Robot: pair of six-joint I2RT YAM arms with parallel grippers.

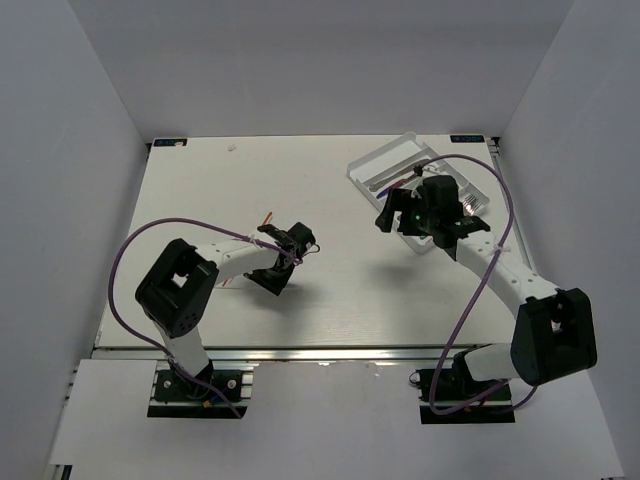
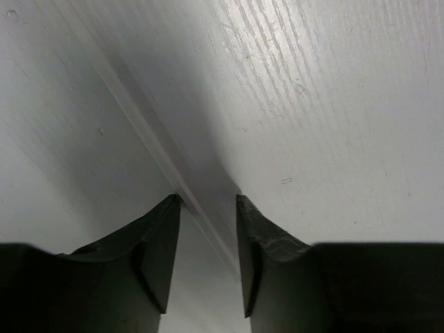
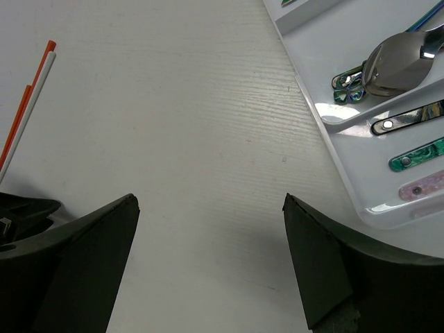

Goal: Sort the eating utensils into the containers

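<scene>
Tray: white rectangular plastic cutlery tray (image 3: 326, 128), far right of table (image 1: 300, 180); silver metal spoon (image 3: 399, 62) in one compartment, iridescent teal handles (image 3: 347, 87) alongside
Left gripper (image 2: 208, 201): half-closed astride thin pale strip (image 2: 139, 118); grip cannot be told
Right gripper (image 3: 208, 201): wide open, empty

Your left arm (image 1: 232, 255) and right arm (image 1: 500, 265) match: white tubular links run between chunky black joint housings (image 1: 177, 287), each with a square recess in its face. A thin purple cable (image 1: 125, 245) loops loose beside the left arm, and another (image 1: 468, 308) arcs along the right. Both arms stand on black base plates (image 1: 195, 388). Your left gripper (image 2: 208, 201) has matte black fingers (image 2: 156, 236), broad wedges tapering to blunt tips. Your right gripper (image 3: 208, 201) has the same wedges (image 3: 326, 263), which look dark olive here.
</scene>
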